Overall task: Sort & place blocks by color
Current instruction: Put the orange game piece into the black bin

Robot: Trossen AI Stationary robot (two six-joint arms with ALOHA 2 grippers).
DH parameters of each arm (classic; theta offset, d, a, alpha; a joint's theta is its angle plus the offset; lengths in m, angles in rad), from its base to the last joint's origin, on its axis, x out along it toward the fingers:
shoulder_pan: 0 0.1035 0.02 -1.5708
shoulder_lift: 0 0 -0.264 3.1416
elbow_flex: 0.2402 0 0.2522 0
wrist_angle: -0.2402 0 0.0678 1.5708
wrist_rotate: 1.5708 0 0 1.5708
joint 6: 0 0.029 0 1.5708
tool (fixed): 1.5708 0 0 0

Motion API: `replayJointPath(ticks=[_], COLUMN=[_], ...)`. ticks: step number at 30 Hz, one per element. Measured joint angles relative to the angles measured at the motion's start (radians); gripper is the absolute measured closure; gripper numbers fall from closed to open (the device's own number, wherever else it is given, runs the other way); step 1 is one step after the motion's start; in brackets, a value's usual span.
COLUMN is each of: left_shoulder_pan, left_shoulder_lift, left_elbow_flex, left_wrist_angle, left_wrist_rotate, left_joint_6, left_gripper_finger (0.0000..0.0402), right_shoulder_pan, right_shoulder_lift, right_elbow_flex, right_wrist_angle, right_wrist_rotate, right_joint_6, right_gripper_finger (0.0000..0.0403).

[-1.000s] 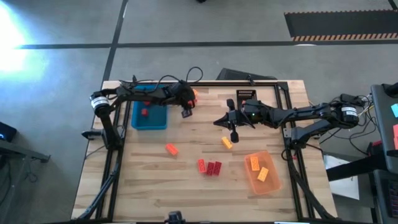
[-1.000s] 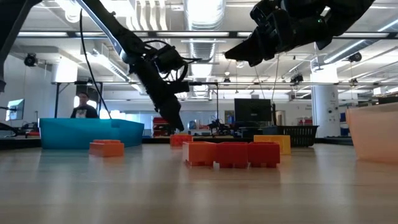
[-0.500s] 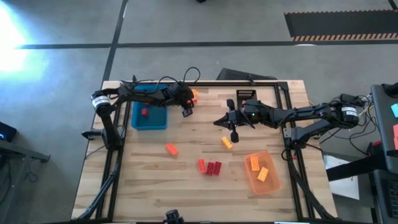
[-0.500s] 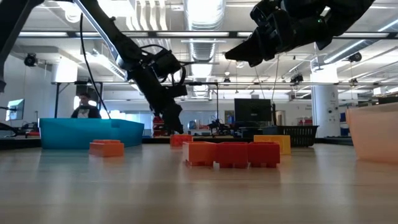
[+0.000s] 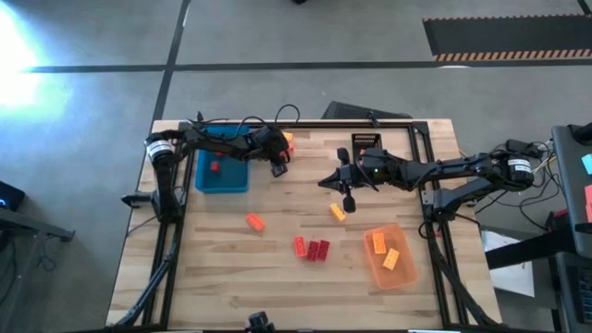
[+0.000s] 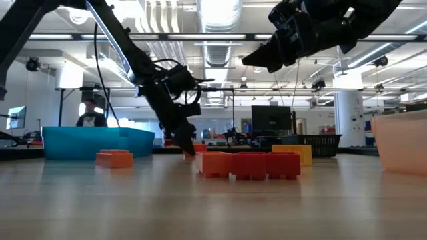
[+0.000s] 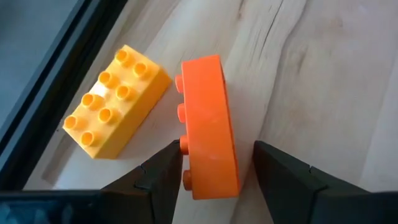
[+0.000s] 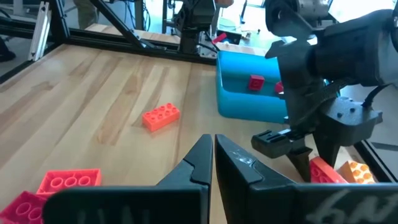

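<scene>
Up close only: left gripper (image 7: 211, 180) jaws spread around tilted orange block (image 7: 208, 127), yellow block (image 7: 115, 102) alongside.

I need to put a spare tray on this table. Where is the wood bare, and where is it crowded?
Bare: the near left area, below the blue tray and left of the lone orange block. Crowded: the middle, with the red blocks, yellow block, right claw and orange tray.
</scene>
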Motion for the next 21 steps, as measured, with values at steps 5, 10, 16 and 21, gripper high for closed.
replayJointPath(ticks=[5, 10, 16, 21], left_shoulder_pan=[-0.003, -0.023, -0.117, -0.28], left_shoulder_lift=[-0.002, -0.006, -0.089, -0.231], left_elbow_flex=[0.001, 0.002, 0.0, 0.0], left_wrist_angle=[0.003, 0.003, -0.005, -0.002], left_wrist_rotate=[-0.003, -0.011, -0.031, -0.147], left_joint_6=[-0.001, -0.002, -0.027, -0.027], left_gripper_finger=[0.0271, 0.0324, 0.0324, 0.0324], right_shoulder_pan=[0.0, 0.0, 0.002, 0.002], right_shoulder_lift=[0.0, 0.0, 0.0, 0.0], right_elbow_flex=[0.0, 0.0, -0.011, -0.036], right_wrist_angle=[-0.008, -0.009, -0.009, -0.008], right_wrist_rotate=[0.0, 0.0, 0.0, 0.0], right_joint_6=[0.0, 0.0, 0.006, 0.017], right_gripper_finger=[0.0394, 0.0394, 0.0394, 0.0394])
